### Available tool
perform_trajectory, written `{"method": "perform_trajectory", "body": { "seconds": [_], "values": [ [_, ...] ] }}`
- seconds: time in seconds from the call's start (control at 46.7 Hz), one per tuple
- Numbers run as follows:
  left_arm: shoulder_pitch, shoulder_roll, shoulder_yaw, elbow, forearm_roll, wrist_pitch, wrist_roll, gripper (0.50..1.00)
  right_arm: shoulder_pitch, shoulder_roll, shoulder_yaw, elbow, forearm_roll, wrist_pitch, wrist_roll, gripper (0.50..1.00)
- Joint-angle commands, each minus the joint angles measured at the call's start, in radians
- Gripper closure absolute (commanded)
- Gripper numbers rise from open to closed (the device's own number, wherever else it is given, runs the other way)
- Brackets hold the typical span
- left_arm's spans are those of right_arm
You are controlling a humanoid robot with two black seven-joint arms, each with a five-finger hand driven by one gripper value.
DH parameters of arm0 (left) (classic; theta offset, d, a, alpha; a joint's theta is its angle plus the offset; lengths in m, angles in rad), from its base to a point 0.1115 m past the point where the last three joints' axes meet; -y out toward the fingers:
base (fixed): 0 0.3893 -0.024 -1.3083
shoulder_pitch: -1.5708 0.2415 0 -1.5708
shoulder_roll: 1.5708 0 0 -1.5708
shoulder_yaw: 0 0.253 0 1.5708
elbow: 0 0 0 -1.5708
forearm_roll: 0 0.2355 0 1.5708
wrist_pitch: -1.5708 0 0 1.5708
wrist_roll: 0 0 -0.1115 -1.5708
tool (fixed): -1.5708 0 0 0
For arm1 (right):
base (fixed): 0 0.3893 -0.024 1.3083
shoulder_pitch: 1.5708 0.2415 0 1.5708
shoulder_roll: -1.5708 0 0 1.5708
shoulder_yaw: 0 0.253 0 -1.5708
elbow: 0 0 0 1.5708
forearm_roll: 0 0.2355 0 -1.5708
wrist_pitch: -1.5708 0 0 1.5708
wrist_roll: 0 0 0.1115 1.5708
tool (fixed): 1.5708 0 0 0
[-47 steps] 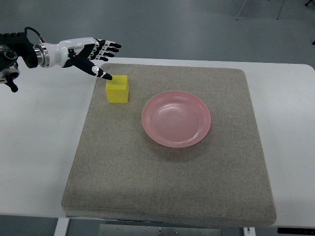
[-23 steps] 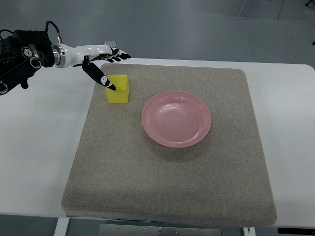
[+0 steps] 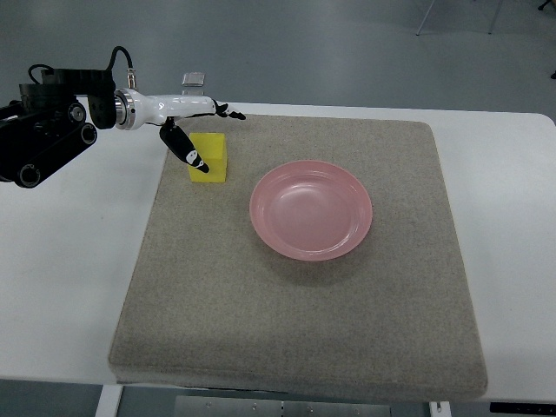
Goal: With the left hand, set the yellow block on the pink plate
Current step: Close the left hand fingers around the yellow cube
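A yellow block (image 3: pixel 211 161) sits on the grey mat (image 3: pixel 295 287), left of the pink plate (image 3: pixel 311 209). My left hand (image 3: pixel 208 130) reaches in from the left edge and straddles the block. Its thumb (image 3: pixel 187 149) hangs down at the block's left face and its fingers (image 3: pixel 224 110) stretch over the far side. The hand is open around the block and does not grip it. The plate is empty. The right arm does not show.
The mat lies on a white table (image 3: pixel 69 261). A small grey object (image 3: pixel 193 79) lies beyond the table's far edge, behind the hand.
My left hand has moved right and rolled over, so the thumb now hangs down beside the block and the fingers reach over it. The block and plate have not moved.
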Motion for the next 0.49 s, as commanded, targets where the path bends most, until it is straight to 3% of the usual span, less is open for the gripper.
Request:
{"method": "perform_trajectory", "body": {
  "seconds": [0.0,0.15,0.236,0.471],
  "values": [
    [0.002,-0.006,0.0,0.02,-0.001,0.001,0.001,0.536,0.0,0.0,0.001,0.0,0.0,-0.001,0.0,0.576],
    [0.006,-0.006,0.0,0.037,-0.002,0.004,0.001,0.549,0.0,0.0,0.0,0.0,0.0,-0.001,0.0,0.576],
    [0.021,-0.011,0.0,0.039,-0.004,0.004,0.004,0.6,0.0,0.0,0.001,0.0,0.0,-0.001,0.001,0.576],
    [0.038,-0.025,0.0,0.056,-0.013,0.005,0.004,0.649,0.0,0.0,0.0,0.0,0.0,-0.001,0.0,0.576]
  ]
}}
